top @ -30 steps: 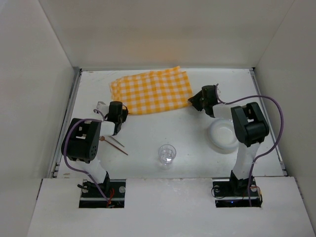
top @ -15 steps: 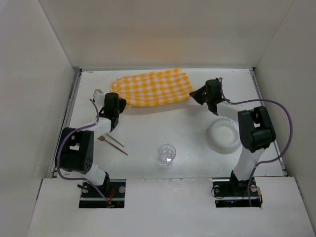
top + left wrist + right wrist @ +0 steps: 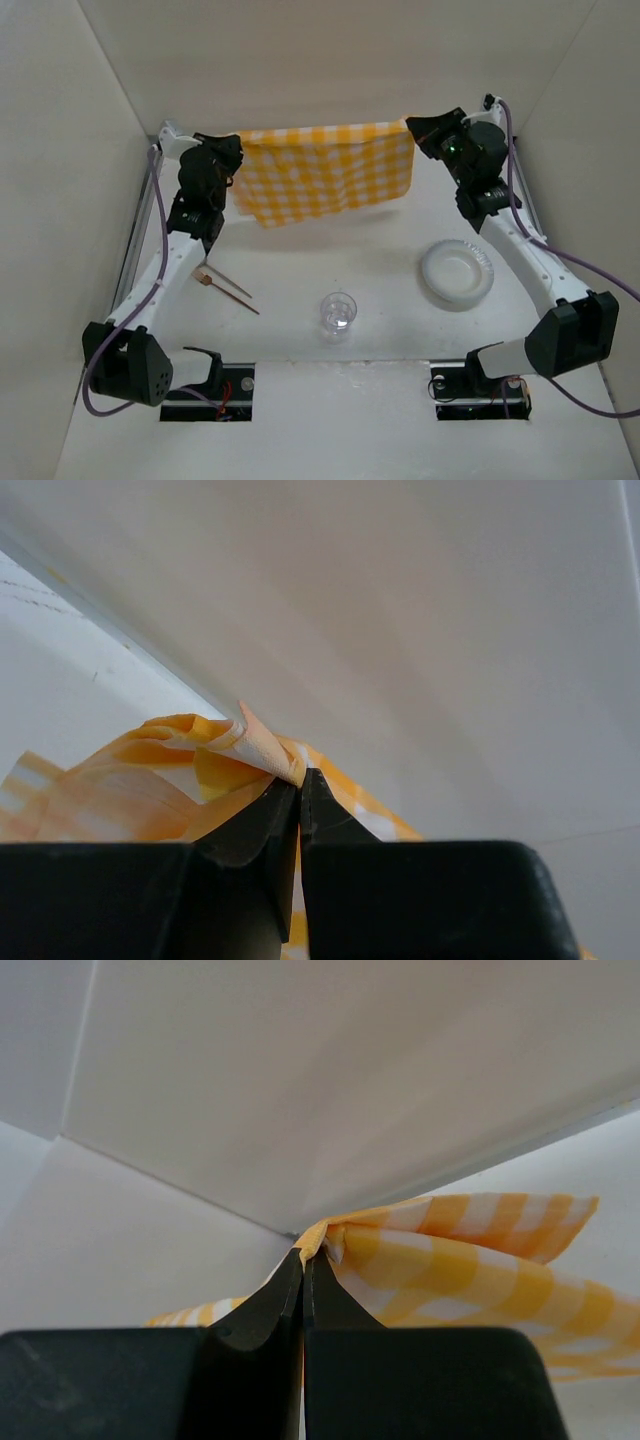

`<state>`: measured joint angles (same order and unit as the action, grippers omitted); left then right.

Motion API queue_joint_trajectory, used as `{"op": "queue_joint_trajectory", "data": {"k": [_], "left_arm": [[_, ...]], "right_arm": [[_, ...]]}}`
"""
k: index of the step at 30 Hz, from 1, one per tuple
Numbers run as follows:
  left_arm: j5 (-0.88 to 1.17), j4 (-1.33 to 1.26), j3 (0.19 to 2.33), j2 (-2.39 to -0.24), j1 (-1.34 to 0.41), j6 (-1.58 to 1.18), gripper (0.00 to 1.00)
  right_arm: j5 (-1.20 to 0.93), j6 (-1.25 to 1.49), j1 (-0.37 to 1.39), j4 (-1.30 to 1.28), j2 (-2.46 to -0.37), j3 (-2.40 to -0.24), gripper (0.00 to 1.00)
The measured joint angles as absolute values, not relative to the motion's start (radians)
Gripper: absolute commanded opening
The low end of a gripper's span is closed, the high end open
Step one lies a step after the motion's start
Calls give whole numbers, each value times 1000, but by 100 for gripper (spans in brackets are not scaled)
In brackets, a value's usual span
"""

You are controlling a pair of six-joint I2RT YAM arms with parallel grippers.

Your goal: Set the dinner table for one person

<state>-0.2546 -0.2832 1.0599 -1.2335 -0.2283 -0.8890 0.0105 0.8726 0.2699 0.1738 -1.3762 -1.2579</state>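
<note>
An orange-and-white checked cloth [image 3: 325,172] hangs spread in the air above the far part of the dinner table [image 3: 370,265]. My left gripper [image 3: 237,147] is shut on the cloth's left top corner [image 3: 262,750]. My right gripper [image 3: 410,126] is shut on its right top corner [image 3: 335,1232]. Both arms are raised high and reach toward the back wall. The cloth's lower edge droops, its left lower corner lowest. In the left wrist view my left gripper [image 3: 299,777] pinches bunched fabric, and in the right wrist view my right gripper [image 3: 303,1257] does the same.
A white plate [image 3: 457,274] lies on the right of the table. A clear glass [image 3: 338,312] stands near the front middle. A thin utensil with a brown handle [image 3: 228,286] lies front left. Walls enclose the table on three sides.
Both grippers have risen and moved outward toward the back wall, lifting the cloth off the table and stretching it between them. The right gripper closed on its corner.
</note>
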Motion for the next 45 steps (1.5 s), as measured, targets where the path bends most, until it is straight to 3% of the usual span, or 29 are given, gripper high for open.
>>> {"op": "queue_joint_trajectory", "data": {"k": [11, 18, 21, 26, 33, 38, 40, 42, 45], "left_arm": [[-276, -133, 1408, -1605, -207, -861, 0], [-283, -118, 1567, -1643, -236, -824, 2], [-281, -183, 1468, -1562, -279, -795, 3], [-261, -340, 1127, -1454, -347, -783, 4], [-250, -518, 759, -1664, -351, -840, 6], [-233, -625, 667, -1736, -346, -897, 9], [-230, -673, 649, -1736, -346, -920, 19], [-224, -712, 617, -1732, -346, -948, 31], [-225, -743, 552, -1684, -342, -982, 36]], "right_arm": [[16, 833, 248, -10, -1673, -1574, 0], [8, 825, 225, -31, -1659, -1658, 1], [2, 822, 208, 27, -1595, -1570, 1], [-30, 842, 190, 157, -1591, -1316, 2], [-89, 919, 142, 216, -1860, -1056, 4], [-97, 947, 111, 231, -1809, -948, 6], [-97, 954, 103, 248, -1768, -927, 7], [-94, 966, 91, 269, -1730, -906, 16], [-76, 979, 77, 286, -1697, -876, 40]]}}
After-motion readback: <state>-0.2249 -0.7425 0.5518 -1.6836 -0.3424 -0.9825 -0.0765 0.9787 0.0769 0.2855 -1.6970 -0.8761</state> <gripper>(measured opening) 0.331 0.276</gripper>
